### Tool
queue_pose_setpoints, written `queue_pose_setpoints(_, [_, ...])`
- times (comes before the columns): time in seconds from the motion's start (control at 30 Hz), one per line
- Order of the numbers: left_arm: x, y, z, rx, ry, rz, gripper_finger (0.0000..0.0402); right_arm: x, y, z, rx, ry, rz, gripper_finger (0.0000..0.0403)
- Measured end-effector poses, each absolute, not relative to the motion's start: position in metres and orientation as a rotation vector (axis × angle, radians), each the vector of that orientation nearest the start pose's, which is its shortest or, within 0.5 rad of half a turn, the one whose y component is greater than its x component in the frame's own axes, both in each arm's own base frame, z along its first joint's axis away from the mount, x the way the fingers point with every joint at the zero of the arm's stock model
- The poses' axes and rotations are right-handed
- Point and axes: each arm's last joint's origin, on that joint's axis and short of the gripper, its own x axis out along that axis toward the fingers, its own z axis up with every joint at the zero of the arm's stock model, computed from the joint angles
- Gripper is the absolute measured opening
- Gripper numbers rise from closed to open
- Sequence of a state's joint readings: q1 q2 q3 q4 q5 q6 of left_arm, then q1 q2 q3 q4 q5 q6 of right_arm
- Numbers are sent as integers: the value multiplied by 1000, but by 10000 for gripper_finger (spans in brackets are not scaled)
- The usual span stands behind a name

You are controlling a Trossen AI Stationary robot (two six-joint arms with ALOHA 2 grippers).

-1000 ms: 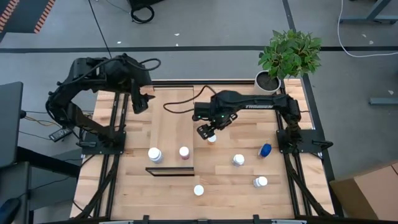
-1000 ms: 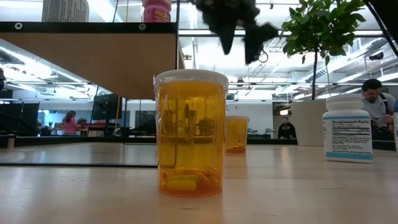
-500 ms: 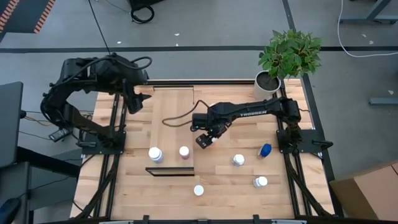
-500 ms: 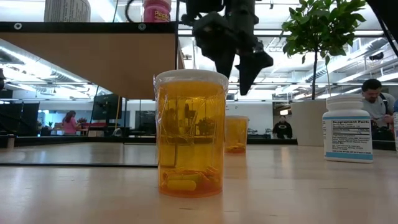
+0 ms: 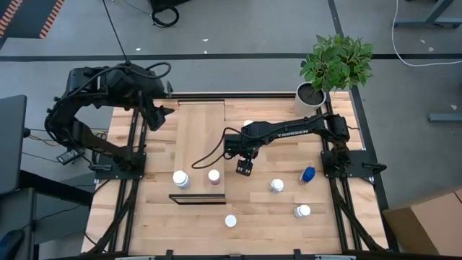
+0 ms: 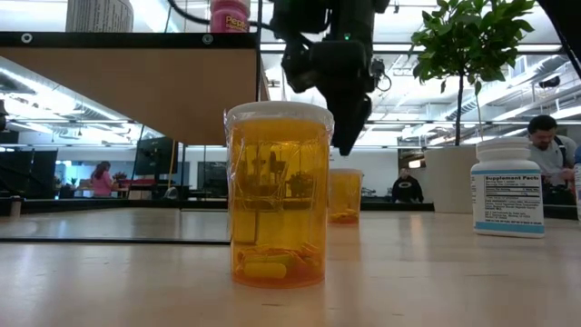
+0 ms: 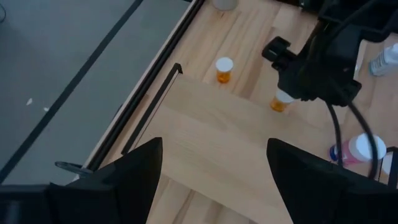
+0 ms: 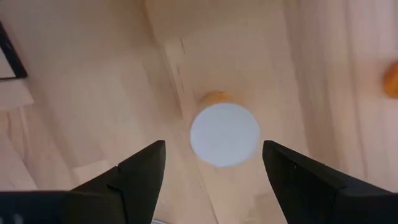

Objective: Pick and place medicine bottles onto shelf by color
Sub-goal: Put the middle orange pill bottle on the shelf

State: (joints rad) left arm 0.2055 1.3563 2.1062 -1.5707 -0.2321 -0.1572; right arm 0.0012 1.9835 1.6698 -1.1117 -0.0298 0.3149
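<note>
Right gripper (image 5: 244, 169) fingers spread apart, empty, poised directly above small white-capped orange pill bottle (image 8: 224, 133) standing on slatted wooden tabletop (image 5: 289, 217), just beside long light-wood shelf board (image 5: 201, 137). Left gripper (image 5: 160, 115) parked open at shelf's far corner.

Your non-task items: potted plant (image 5: 335, 63) at table's far right corner, green leaves spreading over white pot (image 5: 310, 94). In low view, plant (image 6: 470, 45) stands far right on tabletop. Slatted wooden tabletop (image 5: 274, 209) sits in dark metal frame (image 5: 345, 195). Grey floor (image 5: 238, 29) beyond, dark line running across it. Cardboard box (image 5: 426, 227) on floor at near right. Black cable (image 5: 115, 32) trails across floor at far left. Person (image 6: 548, 145) seated in room behind, far right; another person (image 6: 102, 178) far left in background.
</note>
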Motion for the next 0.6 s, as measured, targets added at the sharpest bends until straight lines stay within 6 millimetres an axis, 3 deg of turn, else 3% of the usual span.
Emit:
queue_pose_setpoints(0.33, [163,41,502,-176,783,494,293,394,-3,227,241,1386,-210,286])
queue_pose_setpoints(0.6, [163,41,502,-196,778,503,293,387,-7,207,309,1430,-256,290])
